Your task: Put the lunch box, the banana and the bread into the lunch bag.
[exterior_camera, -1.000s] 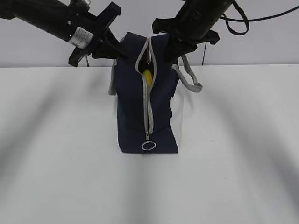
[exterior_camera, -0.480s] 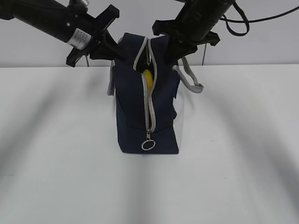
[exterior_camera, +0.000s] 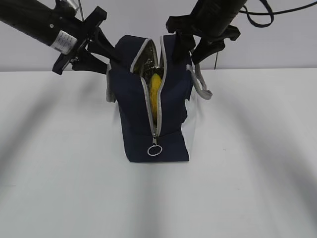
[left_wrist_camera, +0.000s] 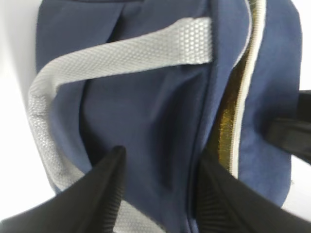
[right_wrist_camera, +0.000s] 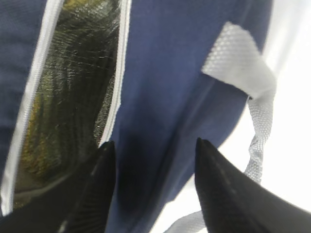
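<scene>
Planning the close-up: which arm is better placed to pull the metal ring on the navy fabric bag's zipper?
Neither is near: the ring pull hangs low on the navy fabric lunch bag's front, while both pincers sit at its top. The left pincer is marginally likelier, being lower; the right pincer is higher.

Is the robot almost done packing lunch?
Partly. The banana is already inside the lunch bag, which stands unzipped. Both grippers, left and right, are open beside its top. The lunch box and bread aren't visible, so I can't tell about them.
</scene>
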Tool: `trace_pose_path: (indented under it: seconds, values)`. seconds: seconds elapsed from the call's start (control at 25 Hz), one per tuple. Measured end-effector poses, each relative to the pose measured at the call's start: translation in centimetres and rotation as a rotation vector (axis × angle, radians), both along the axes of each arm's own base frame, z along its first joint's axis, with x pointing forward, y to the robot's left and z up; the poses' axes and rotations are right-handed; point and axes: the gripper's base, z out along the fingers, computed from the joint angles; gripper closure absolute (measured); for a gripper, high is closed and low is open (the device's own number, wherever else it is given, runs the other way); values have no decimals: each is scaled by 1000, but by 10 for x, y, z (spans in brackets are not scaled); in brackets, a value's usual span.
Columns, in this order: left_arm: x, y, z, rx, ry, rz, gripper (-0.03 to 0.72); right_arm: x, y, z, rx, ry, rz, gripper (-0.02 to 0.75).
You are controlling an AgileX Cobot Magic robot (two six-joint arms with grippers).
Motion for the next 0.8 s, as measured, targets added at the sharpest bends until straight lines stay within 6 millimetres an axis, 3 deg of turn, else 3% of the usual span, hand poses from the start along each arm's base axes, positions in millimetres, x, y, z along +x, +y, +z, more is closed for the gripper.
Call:
trace_pose_path:
  seconds: [0.24,0.44,0.8]
  values:
    - [-8,21,22,8,-19,1,348,-18,-8,40,-42,-100,6,317]
    - [-20,25,42,12,-47,-19,348,-40,-4,74,-69,-188,31,313]
    - [-40,32,66,115,-99,-65,348,-79,14,77,-143,-198,193,313]
